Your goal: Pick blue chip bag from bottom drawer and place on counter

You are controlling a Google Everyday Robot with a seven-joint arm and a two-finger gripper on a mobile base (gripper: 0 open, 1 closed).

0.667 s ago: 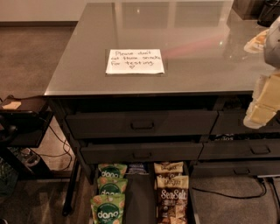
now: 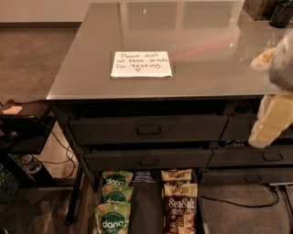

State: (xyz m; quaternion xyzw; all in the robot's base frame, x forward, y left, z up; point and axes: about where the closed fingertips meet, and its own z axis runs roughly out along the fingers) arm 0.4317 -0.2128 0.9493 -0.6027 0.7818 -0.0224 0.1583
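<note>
Dropped a little and drifted slightly left since the earlier frame, speaking of the pincer (image 2: 272, 98); everything else unmoved. Hangs blurred at the right edge of the surface (image 2: 206, 27), partly over the front right corner, partly in front of the upper drawer fronts (image 2: 149, 129). Cream and grey, cut off by the right side of the view. Wide open, not holding anything.

Further in on the surface, near the middle of the front edge: white handwritten note (image 2: 141, 64), lying flat. At the far right corner: dark objects (image 2: 280, 13), too dim to name.

Below the front edge, pulled out low: bottom drawer (image 2: 145, 212), dark inside. Tucked at its back, just under the second drawer front, between the green and brown rows: blue chip bag (image 2: 143, 176), only partly showing, well apart from the pincer. Down the drawer's left side: three green bags (image 2: 114, 201) in a row. Down its right side: brown-and-cream bags (image 2: 179, 205). Off the left edge of the surface and lower: small dark side shelf (image 2: 23, 114). On the floor at right: black cable (image 2: 238, 201).
</note>
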